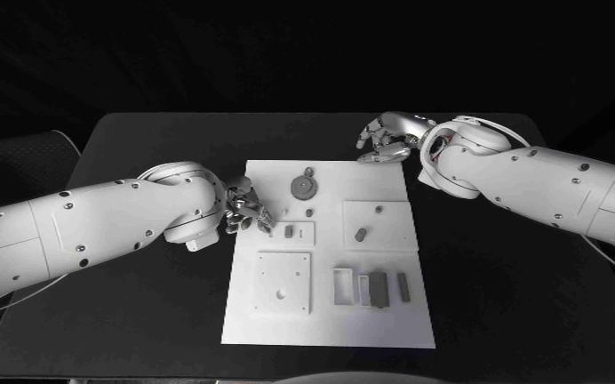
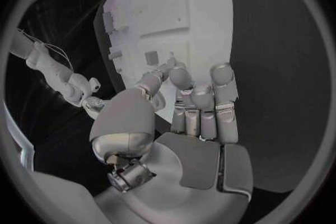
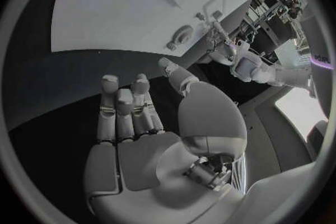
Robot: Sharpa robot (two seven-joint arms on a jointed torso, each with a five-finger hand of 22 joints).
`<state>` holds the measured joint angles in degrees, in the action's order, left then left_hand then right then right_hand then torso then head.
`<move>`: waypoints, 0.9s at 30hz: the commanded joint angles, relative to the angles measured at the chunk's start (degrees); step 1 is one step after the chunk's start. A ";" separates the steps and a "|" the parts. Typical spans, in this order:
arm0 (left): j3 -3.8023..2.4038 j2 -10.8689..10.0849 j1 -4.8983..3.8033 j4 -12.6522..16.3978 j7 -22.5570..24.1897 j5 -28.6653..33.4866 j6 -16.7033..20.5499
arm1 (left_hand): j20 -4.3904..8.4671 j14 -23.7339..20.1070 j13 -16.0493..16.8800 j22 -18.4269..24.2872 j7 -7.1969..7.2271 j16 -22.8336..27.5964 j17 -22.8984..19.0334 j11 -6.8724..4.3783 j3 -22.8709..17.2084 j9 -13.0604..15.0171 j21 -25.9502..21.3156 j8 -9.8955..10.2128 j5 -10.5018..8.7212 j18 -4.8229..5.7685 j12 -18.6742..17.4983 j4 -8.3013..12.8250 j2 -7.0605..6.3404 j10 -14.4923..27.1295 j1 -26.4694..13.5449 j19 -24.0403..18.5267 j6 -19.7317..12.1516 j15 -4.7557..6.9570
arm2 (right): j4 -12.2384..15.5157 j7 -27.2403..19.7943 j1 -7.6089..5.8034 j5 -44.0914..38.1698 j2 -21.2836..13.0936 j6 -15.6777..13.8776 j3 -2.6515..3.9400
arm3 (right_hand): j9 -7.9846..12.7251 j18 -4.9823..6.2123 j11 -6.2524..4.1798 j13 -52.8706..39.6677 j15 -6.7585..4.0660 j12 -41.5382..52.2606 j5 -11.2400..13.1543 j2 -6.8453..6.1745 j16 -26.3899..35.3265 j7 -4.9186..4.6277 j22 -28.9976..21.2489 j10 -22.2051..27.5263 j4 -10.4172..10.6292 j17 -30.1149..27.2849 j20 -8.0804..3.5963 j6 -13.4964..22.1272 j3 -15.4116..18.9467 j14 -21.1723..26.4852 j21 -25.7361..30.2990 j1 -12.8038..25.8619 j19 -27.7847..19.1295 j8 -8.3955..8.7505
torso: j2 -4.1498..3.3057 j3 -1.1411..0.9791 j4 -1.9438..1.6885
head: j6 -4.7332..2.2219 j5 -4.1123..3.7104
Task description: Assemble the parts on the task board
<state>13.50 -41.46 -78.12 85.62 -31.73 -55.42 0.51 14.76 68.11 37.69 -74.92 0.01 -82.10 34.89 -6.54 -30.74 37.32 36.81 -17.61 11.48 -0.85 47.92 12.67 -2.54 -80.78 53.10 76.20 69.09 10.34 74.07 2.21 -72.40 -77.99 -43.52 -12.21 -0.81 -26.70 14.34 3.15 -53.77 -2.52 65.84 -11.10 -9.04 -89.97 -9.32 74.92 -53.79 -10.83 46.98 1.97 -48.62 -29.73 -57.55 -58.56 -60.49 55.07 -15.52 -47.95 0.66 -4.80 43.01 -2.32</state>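
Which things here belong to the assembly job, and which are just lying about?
Belonging to the job:
- task board
- round grey part at its far end
- small grey part on the raised square
- upright grey parts near the front
- left hand, at the board's left edge
- right hand, past the far right corner

Just lying about:
- nothing but the black table

The task board (image 1: 385,322) is laid on the black worktop (image 1: 154,144). The left hand (image 1: 243,209) is held at its left edge, perhaps touching it; the right hand (image 1: 386,137) is kept by its far right corner. Grey parts (image 1: 373,287) are ranged near its front.
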 commanded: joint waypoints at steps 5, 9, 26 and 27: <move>0.07 0.52 0.15 -0.15 -0.90 -0.79 -0.93 | 0.45 1.53 0.11 -1.29 0.68 -0.42 0.14 -0.29 -1.59 3.41 0.35 -7.60 0.18 -0.26 0.45 1.06 1.18 0.01 0.27 0.90 0.97 2.15 | 0.09 -0.28 0.04 -0.01 0.05 0.92 0.02 | 0.10 0.66 0.20 0.08 -0.06 0.31 -0.28 0.52 0.22 -0.40 0.72 0.35 0.17 -0.01 -0.17 -0.03 0.09 -0.46 0.32 0.14 0.26 0.24 | -0.02 0.05 -0.01 | 0.08 0.18; 0.07 0.53 0.20 -0.01 -1.02 -0.65 -1.10 | 0.41 1.50 0.12 -1.29 0.68 -0.44 0.17 -0.28 -1.56 3.44 0.38 -7.64 0.14 -0.24 0.50 1.05 1.12 0.05 0.20 0.87 0.93 2.16 | 0.08 -0.27 0.04 -0.02 0.02 0.97 0.02 | 0.10 0.66 0.20 0.08 -0.06 0.31 -0.29 0.51 0.23 -0.40 0.72 0.36 0.16 -0.01 -0.17 -0.02 0.09 -0.45 0.32 0.12 0.25 0.24 | -0.01 0.07 0.01 | 0.12 0.15; 0.07 0.55 0.24 0.70 -1.20 -0.65 -1.11 | 0.33 1.37 0.18 -1.27 0.70 -0.55 0.34 -0.30 -1.48 3.63 0.56 -7.90 -0.84 -0.26 0.83 0.81 0.95 0.24 -0.09 0.76 0.75 2.18 | 0.09 -0.27 0.07 -0.02 0.05 0.97 0.02 | 0.12 0.66 0.21 0.11 -0.06 0.32 -0.29 0.51 0.24 -0.40 0.72 0.38 0.13 -0.02 -0.17 0.00 0.09 -0.44 0.34 0.09 0.24 0.24 | -0.02 0.06 0.01 | 0.33 0.15; 0.07 0.55 0.24 0.71 -1.22 -0.65 -1.06 | 0.34 1.37 0.18 -1.27 0.70 -0.55 0.34 -0.30 -1.48 3.63 0.57 -7.91 -0.84 -0.26 0.83 0.81 0.95 0.25 -0.09 0.76 0.75 2.18 | 0.09 -0.27 0.07 -0.02 0.05 0.97 0.02 | 0.12 0.66 0.21 0.11 -0.06 0.32 -0.29 0.52 0.24 -0.40 0.72 0.38 0.13 -0.02 -0.17 0.00 0.09 -0.44 0.34 0.09 0.24 0.24 | -0.02 0.05 0.01 | 0.33 0.15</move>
<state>13.46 -41.01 -78.05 86.18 -32.40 -55.85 0.33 14.93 68.18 37.80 -74.91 0.07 -82.33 35.17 -6.55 -30.89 37.32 37.03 -17.62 10.81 -0.84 48.47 12.51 -2.31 -80.58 52.87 76.40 69.12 10.45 74.09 2.21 -72.36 -77.99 -43.48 -11.98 -0.81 -26.66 14.35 3.15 -53.72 -2.62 65.84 -11.10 -9.04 -89.97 -9.39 74.92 -53.79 -10.83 46.98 2.04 -48.68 -29.73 -57.66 -58.56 -60.49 54.99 -15.52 -47.96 0.74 -4.81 43.31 -2.17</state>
